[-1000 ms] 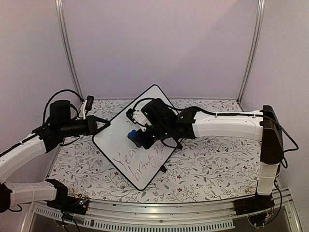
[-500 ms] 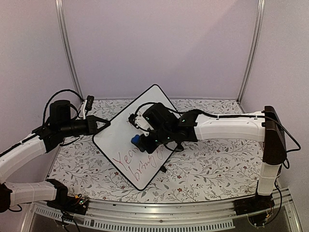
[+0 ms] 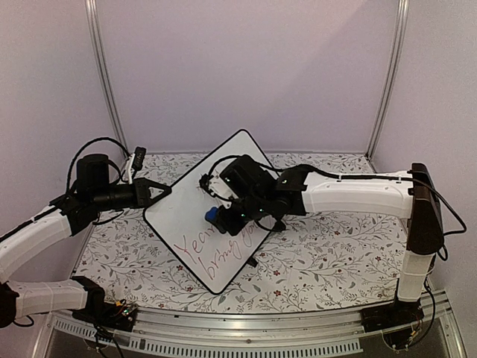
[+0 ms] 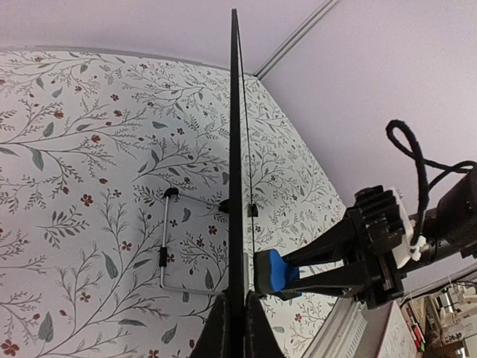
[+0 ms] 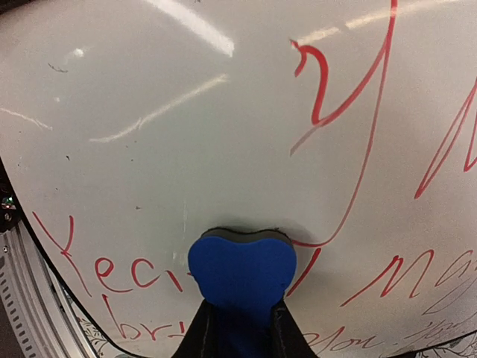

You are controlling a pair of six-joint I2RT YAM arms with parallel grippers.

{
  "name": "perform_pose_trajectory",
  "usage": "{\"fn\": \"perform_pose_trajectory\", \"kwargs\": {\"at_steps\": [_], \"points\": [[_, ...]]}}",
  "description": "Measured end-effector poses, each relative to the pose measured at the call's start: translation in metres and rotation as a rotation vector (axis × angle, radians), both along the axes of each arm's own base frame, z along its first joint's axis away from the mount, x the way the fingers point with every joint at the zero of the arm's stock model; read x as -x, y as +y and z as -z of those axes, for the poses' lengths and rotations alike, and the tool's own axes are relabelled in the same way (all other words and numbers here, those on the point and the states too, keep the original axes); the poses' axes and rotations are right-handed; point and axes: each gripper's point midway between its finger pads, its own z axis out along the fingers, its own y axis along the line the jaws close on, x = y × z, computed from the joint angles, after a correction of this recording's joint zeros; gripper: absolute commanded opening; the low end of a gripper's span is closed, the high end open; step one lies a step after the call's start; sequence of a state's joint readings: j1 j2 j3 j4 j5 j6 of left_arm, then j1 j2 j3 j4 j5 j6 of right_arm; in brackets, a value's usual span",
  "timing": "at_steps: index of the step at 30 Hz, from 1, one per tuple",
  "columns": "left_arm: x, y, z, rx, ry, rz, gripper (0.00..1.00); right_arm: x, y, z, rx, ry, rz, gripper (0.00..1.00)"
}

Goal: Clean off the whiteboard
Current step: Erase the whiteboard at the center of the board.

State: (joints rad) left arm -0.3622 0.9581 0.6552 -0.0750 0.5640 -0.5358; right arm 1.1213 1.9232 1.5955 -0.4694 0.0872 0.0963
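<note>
- Right then, the whiteboard (image 3: 179, 212) sat turned like a diamond over the left-middle of the floral counter (image 3: 320, 261). Its left corner was pinched in my left end effector (image 3: 162, 192), whose jaws were closed on the thin black rim.
- My right end effector (image 5: 240, 328) was clamped tight on the blue eraser (image 5: 242, 272). The eraser's grey felt face was touching the board amid the red writing (image 5: 350, 149).
- To do this wipe well, I judged I should hold the felt flat against the surface with steady pressure. I would sweep across the lines in overlapping passes, not dab at them.
- I also judged the left grip had to hold firm, since pushing on the face could swing the board about that one corner.
- Most of the red text on the lower half looked legible and unsmeared, so I reckoned the job was barely begun.
</note>
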Motion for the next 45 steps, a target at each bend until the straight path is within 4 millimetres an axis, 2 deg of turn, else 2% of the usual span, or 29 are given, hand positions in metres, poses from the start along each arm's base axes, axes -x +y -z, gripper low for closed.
{"fn": "perform_pose_trajectory", "kwargs": {"at_steps": [4, 9, 12, 15, 18, 22, 30, 39, 44, 45], "points": [[0.001, -0.001, 0.0, 0.003, 0.002, 0.01, 0.0, -0.001, 0.012, -0.029, -0.045, -0.043, -0.018, 0.01], [0.001, -0.001, 0.0, 0.004, 0.003, 0.011, 0.0, 0.008, 0.035, -0.081, -0.134, -0.114, -0.068, 0.01], [0.001, -0.001, 0.0, 0.004, 0.003, 0.011, 0.0, 0.017, 0.045, -0.092, -0.157, -0.132, -0.097, 0.01], [0.001, -0.001, 0.0, 0.004, 0.003, 0.011, 0.0, 0.024, 0.052, -0.078, -0.128, -0.124, -0.119, 0.01], [0.001, -0.002, 0.0, 0.004, 0.003, 0.011, 0.0, 0.027, 0.056, -0.05, -0.074, -0.102, -0.129, 0.01], [0.001, -0.001, 0.0, 0.003, 0.003, 0.01, 0.0, 0.026, 0.05, -0.021, -0.006, -0.083, -0.12, 0.01], [0.0, -0.001, 0.001, -0.001, 0.005, 0.004, 0.0, 0.026, 0.048, -0.015, -0.007, -0.085, -0.111, 0.01], [0.0, -0.001, 0.001, 0.0, 0.004, 0.005, 0.0, 0.035, 0.027, 0.007, 0.033, -0.056, -0.107, 0.01], [0.0, -0.001, 0.001, 0.002, 0.004, 0.008, 0.0, 0.036, 0.026, 0.006, 0.023, -0.048, -0.108, 0.01], [0.001, -0.001, 0.001, 0.002, 0.003, 0.008, 0.04, 0.036, 0.026, 0.005, 0.021, -0.046, -0.108, 0.01]]}}
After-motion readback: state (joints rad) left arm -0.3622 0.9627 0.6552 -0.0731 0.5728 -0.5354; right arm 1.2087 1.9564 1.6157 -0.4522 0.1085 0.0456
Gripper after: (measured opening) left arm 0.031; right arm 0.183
